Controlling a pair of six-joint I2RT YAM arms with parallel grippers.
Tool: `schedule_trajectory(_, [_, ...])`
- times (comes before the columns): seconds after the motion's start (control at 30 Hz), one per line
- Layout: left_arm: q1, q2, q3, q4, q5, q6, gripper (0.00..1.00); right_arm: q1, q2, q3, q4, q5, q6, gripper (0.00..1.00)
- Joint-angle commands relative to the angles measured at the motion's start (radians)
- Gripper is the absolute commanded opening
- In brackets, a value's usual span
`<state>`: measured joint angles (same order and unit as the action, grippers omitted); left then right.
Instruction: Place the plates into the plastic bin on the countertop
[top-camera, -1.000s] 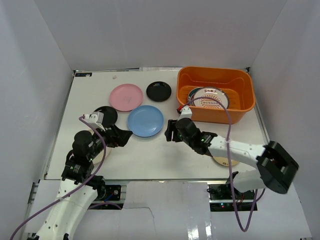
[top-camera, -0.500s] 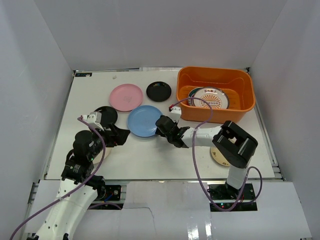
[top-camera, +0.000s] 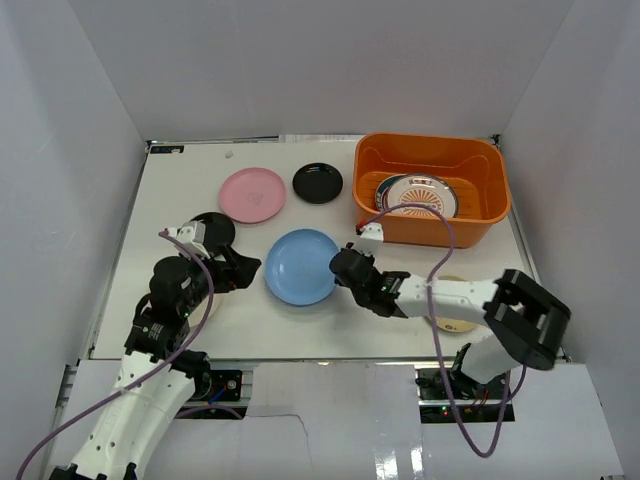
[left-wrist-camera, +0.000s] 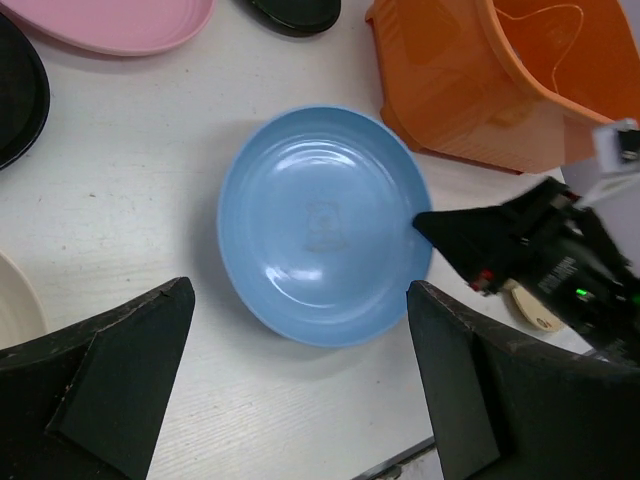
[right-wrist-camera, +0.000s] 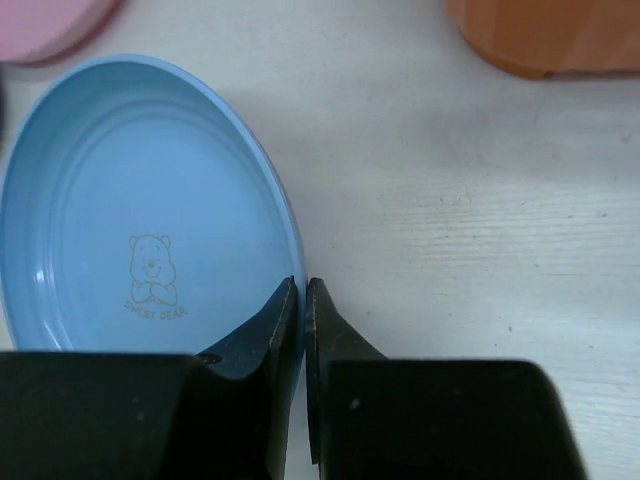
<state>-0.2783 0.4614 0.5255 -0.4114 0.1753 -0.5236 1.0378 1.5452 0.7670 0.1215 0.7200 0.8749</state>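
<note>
my right gripper (right-wrist-camera: 303, 287), clamped on the light blue plate (right-wrist-camera: 130, 190) by its rim, has lifted it just off the desk (top-camera: 180, 185), a likely prelude to moving it into the orange bin (top-camera: 472, 228) at the far right corner; my left gripper (top-camera: 247, 268) waits spread apart.

blue plate (top-camera: 302, 267), held just above countertop (top-camera: 180, 190) — bin (top-camera: 430, 150) (orange) near

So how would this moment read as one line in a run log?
right gripper: shut on light blue plate rim | left gripper: open, empty | plastic bin: plates inside
</note>
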Motion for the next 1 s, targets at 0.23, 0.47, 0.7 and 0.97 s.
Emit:
schedule_trajectory(0.23, [-0.002,0.141,0.149,-0.145,-0.226,-0.065,0.96,-0.241,-0.484,0.158,-0.106,-0.074,-0.522,0.08])
schedule_trajectory(0.47, [-0.001,0.292,0.195,-0.343,-0.493,-0.211,0.93,-0.683,-0.387,0.265,-0.166,-0.183,-0.613,0.08])
schedule_trajectory(0.7, [-0.001,0.488,0.176,-0.325,-0.611,-0.217,0.87,-0.874,-0.186,0.302,-0.160,-0.323,-0.553,0.08])
schedule_trajectory(0.97, [0.017,0.722,0.174,-0.262,-0.628,-0.210,0.81,-0.881,-0.186,0.239,-0.082,-0.422,-0.554,0.48])
